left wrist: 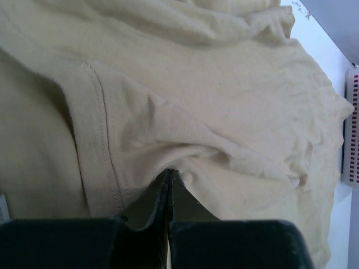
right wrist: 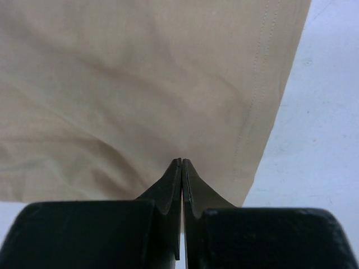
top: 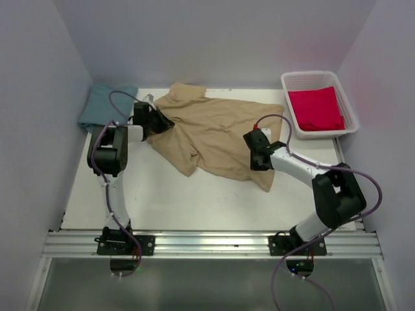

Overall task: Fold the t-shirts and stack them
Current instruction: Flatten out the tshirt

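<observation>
The tan t-shirt [top: 217,133] lies spread and wrinkled across the middle of the table. My left gripper [top: 162,122] sits at its left side near a sleeve seam. Up close its jaws [left wrist: 170,172] are shut, and the cloth [left wrist: 224,101] puckers into their tips. At the shirt's right hem, close to the lower corner, my right gripper [top: 259,165] is shut too. Its tips [right wrist: 182,161] press into smooth tan cloth [right wrist: 123,84], with faint creases running to them. A teal-blue t-shirt [top: 107,107] lies folded at the back left. A red-pink t-shirt [top: 316,109] lies folded in the basket.
A white slatted basket [top: 352,116] stands at the back right corner. Grey walls close in the table on three sides. Bare white table [top: 194,201] stretches between the shirt and the metal rail [top: 207,245] that carries the arm bases.
</observation>
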{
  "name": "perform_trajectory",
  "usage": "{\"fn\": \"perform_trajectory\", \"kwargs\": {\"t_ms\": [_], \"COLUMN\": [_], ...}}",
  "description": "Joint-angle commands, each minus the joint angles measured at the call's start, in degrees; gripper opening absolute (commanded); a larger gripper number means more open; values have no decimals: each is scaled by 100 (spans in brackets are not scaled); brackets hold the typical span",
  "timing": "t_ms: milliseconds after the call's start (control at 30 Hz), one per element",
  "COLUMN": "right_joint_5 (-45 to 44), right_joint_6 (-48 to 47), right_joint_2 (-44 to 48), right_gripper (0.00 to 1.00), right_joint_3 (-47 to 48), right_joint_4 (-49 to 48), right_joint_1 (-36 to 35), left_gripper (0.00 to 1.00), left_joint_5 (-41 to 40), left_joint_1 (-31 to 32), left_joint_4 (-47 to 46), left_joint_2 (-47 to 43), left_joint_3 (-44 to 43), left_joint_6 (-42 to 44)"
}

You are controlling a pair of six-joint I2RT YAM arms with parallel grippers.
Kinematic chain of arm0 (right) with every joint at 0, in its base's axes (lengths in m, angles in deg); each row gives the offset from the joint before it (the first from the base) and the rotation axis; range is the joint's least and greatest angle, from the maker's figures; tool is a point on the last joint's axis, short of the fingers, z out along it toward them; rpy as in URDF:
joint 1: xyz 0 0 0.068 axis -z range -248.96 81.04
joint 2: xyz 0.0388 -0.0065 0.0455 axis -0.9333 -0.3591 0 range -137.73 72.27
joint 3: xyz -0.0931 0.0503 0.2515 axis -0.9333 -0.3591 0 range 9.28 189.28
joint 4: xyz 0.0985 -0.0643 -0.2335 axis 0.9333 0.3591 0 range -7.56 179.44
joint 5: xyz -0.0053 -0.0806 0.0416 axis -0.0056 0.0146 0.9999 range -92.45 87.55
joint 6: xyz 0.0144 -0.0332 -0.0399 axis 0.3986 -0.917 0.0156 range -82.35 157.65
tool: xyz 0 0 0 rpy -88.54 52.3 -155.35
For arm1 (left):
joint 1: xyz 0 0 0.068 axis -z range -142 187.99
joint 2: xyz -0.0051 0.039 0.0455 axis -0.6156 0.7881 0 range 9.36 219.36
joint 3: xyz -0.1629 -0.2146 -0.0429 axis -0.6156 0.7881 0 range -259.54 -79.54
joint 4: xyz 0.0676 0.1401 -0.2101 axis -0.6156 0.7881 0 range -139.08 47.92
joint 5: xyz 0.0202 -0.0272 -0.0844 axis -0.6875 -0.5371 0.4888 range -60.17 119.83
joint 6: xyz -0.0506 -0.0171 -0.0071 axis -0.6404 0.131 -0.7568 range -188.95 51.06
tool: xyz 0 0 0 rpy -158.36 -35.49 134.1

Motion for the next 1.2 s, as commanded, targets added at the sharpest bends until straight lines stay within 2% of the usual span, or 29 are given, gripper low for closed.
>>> {"fn": "perform_trajectory", "kwargs": {"t_ms": [0, 133, 233, 400, 500, 633, 700, 900, 1000, 1100, 1167], "right_joint_5": [-5, 93, 145, 163, 67, 198, 120, 146, 198, 356, 409], "right_joint_6": [119, 233, 251, 190, 180, 172, 93, -100, -241, -242, -215], "right_joint_2": [-429, -1052, -1291, -1941, -2563, -3259, -3583, -4112, -3912, -3025, -2455], "right_gripper": [0, 0, 0, 0, 0, 0, 0, 0, 0, 0, 0], "right_joint_3": [273, 405, 423, 721, 1282, 2677, 3084, 4411, 4572, 3783, 3263], "right_joint_4": [-379, -537, -677, -731, -529, 198, 376, 842, 861, 238, 25], "right_joint_1": [124, 186, 299, 668, 994, 1275, 1372, 1601, 1601, 1583, 1583], "left_gripper": [0, 0, 0, 0, 0, 0, 0, 0, 0, 0, 0], "left_joint_5": [66, 13, -153, -127, -198, -189, -198, -101, 21, 101, -337], "left_joint_1": [-17, -17, -25, -26, -26, -52, -78, -236, -245, -176, -79], "left_joint_4": [327, 361, 773, 792, 836, 950, 1056, 1082, 855, 722, 967], "left_joint_2": [-485, -1029, -1118, -1171, -1049, -698, -627, -714, -1135, -1846, -2243], "left_joint_3": [723, 1138, 1025, 972, 849, 586, 437, 392, 593, 953, 1015], "left_joint_6": [122, 341, 535, 553, 597, 676, 702, 755, 773, 851, 966]}}
